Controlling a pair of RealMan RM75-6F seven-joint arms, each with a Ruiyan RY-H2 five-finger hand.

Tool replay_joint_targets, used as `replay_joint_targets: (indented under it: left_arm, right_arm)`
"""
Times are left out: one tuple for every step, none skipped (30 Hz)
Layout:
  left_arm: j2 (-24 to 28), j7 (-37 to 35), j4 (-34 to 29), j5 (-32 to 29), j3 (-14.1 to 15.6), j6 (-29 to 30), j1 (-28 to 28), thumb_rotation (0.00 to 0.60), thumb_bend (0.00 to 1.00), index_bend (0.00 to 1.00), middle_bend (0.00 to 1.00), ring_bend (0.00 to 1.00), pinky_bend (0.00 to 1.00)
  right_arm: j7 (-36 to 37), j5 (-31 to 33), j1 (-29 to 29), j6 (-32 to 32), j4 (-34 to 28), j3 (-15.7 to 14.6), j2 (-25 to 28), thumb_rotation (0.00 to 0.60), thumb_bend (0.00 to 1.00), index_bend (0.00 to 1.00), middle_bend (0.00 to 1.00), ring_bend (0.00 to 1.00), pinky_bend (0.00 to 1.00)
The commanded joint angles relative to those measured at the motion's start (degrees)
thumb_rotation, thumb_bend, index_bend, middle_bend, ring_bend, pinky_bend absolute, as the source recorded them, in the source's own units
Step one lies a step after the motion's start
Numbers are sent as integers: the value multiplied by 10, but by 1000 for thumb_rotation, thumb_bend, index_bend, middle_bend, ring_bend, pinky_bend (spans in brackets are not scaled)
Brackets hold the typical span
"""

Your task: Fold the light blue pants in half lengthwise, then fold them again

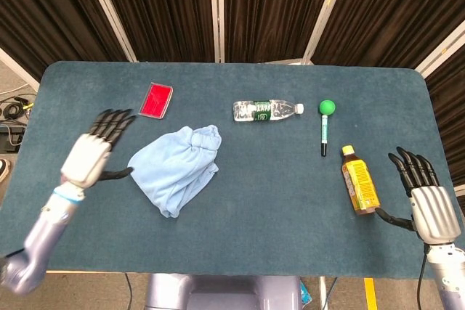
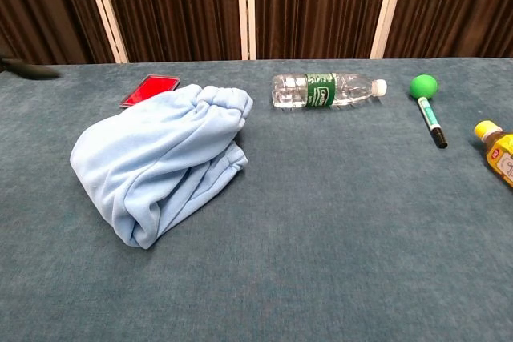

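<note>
Beside left hand [image 1: 89,156], folded pants [image 1: 176,168], apart

obstacles: pants [image 1: 175,168] centre-left, red card [image 1: 155,99] just behind | free: bare table [image 1: 269,201] front-centre, seemingly unobstructed

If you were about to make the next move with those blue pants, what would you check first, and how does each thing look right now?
1. Left hand off the light blue pants: ok, open and beside them.
2. Right hand free: ok, open, holding nothing.
3. Pants folded neatly: not ok, a rumpled bundle.
4. Pants clear of the red card: ok in the head view.
5. Water bottle, marker and yellow bottle clear of the pants: ok.
6. Number of folds done: cannot tell.
</note>
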Motion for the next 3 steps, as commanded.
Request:
replay_joint_targets:
  left_arm:
    - [60,76,-75,-18,37,82,88,600,57,0,0,0,0]
    - [65,83,-82,-17,41,93,99,600,57,0,0,0,0]
    - [70,89,-89,-17,46,107,112,600,57,0,0,0,0]
  right_arm:
    - [-16,2,-2,5,2,2,-3,600,0,0,0,0,0]
    - [-20,2,-2,5,3,3,-3,600,0,0,0,0,0]
    - [-24,2,-2,6,3,3,-4,600,0,0,0,0,0]
